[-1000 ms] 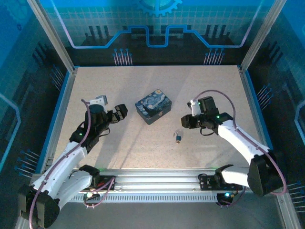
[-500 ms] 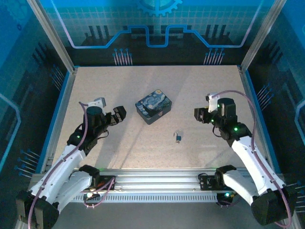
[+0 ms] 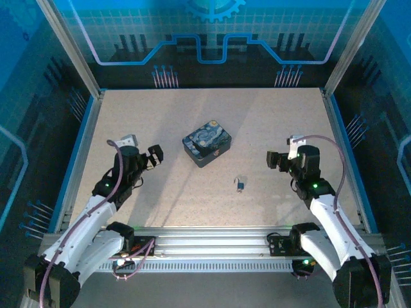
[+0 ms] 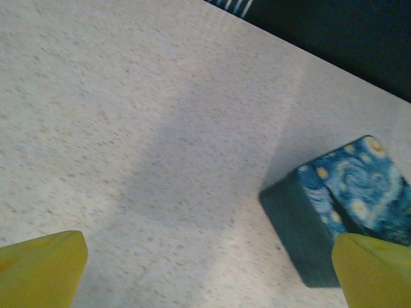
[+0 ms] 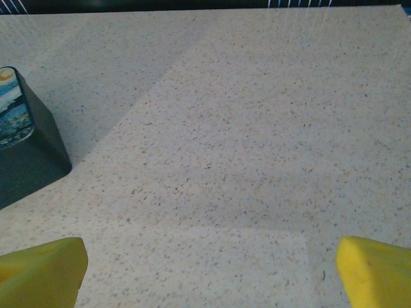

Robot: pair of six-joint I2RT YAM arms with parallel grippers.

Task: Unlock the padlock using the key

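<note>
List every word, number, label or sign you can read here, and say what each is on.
None can be read.
The box bears only a blue-and-yellow swirl print.
The back wall shows a gear and circuit lines, no words.
The padlock is too small to show any marking.

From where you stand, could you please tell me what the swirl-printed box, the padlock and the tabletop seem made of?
The box looks like printed tin or card, dark sides matte; I cannot tell which. The padlock seems metal: bluish body, pale shiny shackle. The tabletop resembles matte speckled laminate, beige with fine dark flecks.
</note>
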